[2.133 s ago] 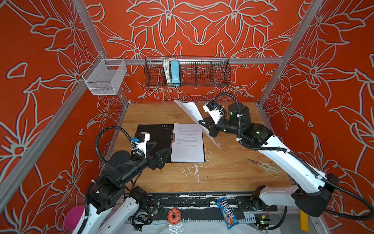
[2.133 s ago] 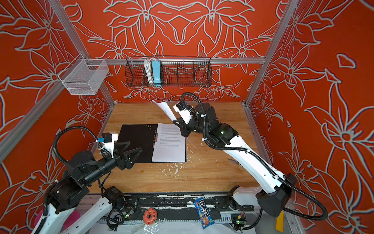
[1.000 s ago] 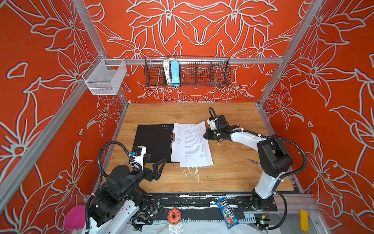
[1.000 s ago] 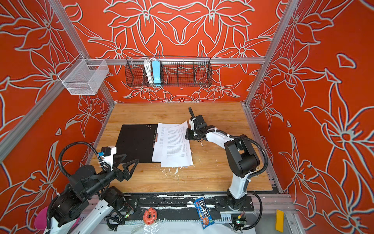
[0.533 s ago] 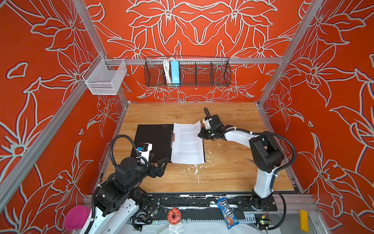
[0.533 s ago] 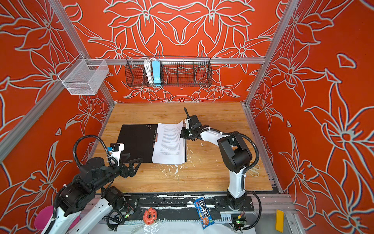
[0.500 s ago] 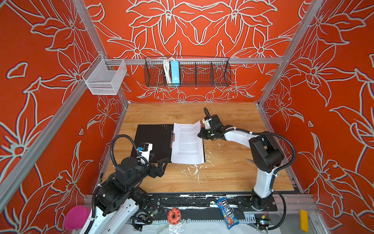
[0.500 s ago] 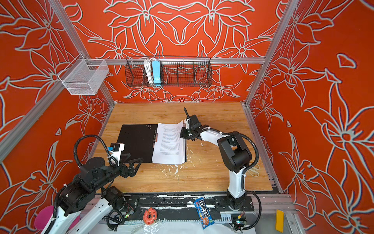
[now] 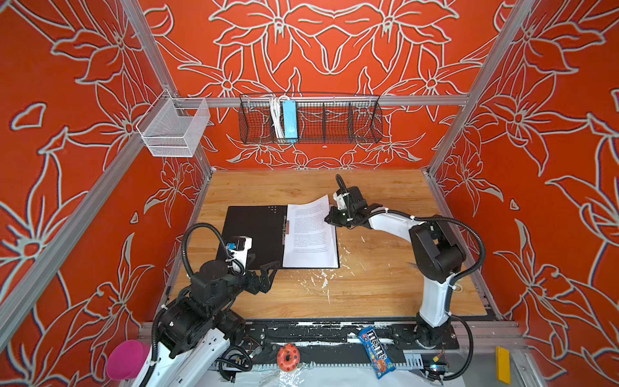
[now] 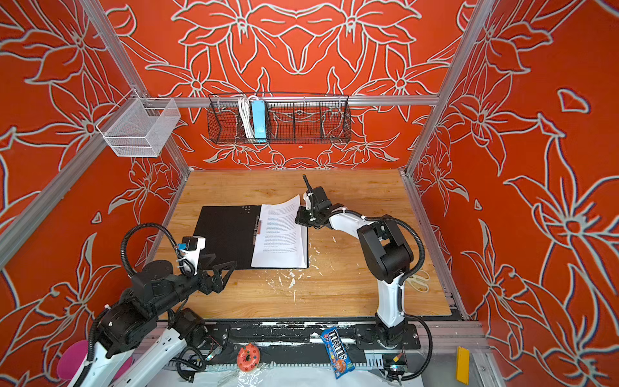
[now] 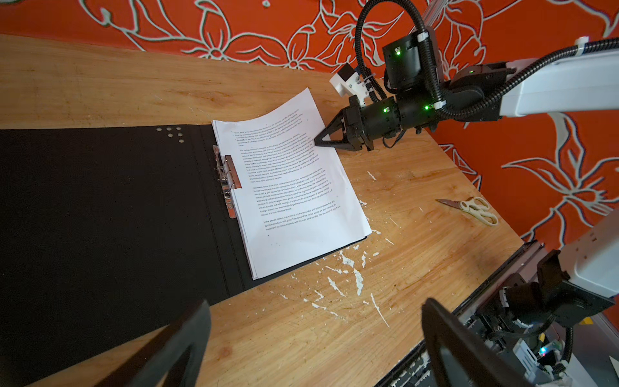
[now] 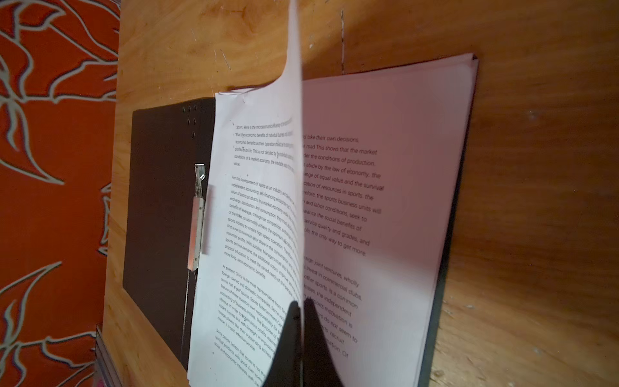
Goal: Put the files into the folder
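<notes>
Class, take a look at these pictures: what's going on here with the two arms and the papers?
The right gripper is shut on the edge of the top sheet, holding that side raised off the rest of the files. The files lie stacked on the right half of the open folder. The left gripper hangs open near the front edge of the folder's bare left half, holding nothing. The folder is not yet closed.
</notes>
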`<state>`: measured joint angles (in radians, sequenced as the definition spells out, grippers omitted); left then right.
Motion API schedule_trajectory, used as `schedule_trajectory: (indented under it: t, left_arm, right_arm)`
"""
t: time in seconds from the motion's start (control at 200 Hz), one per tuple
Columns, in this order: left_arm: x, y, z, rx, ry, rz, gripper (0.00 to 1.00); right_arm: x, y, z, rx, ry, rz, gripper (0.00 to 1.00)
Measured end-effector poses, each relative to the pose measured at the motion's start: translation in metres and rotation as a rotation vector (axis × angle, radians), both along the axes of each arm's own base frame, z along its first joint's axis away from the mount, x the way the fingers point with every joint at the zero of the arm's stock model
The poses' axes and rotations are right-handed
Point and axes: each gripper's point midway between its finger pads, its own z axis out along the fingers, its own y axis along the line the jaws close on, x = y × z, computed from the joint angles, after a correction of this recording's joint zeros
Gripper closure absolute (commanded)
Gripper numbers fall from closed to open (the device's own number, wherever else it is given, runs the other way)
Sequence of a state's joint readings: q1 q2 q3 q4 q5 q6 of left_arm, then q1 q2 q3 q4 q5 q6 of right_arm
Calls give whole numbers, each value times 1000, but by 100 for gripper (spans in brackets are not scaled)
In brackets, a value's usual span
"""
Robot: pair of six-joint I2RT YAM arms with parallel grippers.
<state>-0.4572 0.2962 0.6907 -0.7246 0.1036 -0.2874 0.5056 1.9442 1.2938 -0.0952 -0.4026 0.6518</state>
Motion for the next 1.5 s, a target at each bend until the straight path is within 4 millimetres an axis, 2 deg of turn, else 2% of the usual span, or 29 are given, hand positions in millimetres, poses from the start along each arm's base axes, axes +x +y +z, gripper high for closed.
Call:
schedule_trajectory:
  t: [0.585, 0.781, 0.871, 1.186, 1.261, 1.331, 1.501]
  left_arm:
    - [0, 0, 0, 0, 0, 0, 2]
    - [0, 0, 0, 0, 0, -1, 2]
    - [0, 0, 0, -1, 0, -2, 2]
    - [0, -1, 0, -3, 1, -4, 2]
    - [-1, -1, 0, -7, 5, -7, 2]
    - [0, -4, -1, -10, 22, -13, 2]
    - [15, -20, -10, -24, 159, -28, 2]
  right_arm:
    - [1, 10, 2, 9, 10, 41, 100]
    - [-1, 11, -2, 10, 22, 49, 90]
    - [-2, 11, -2, 9, 23, 51, 82]
    - [-2, 7, -4, -22, 24, 52, 41]
    - [2, 3, -4, -54, 9, 40, 26]
    - [6, -5, -4, -97, -21, 15, 3]
    - [3, -34, 7, -195, -116, -44, 2]
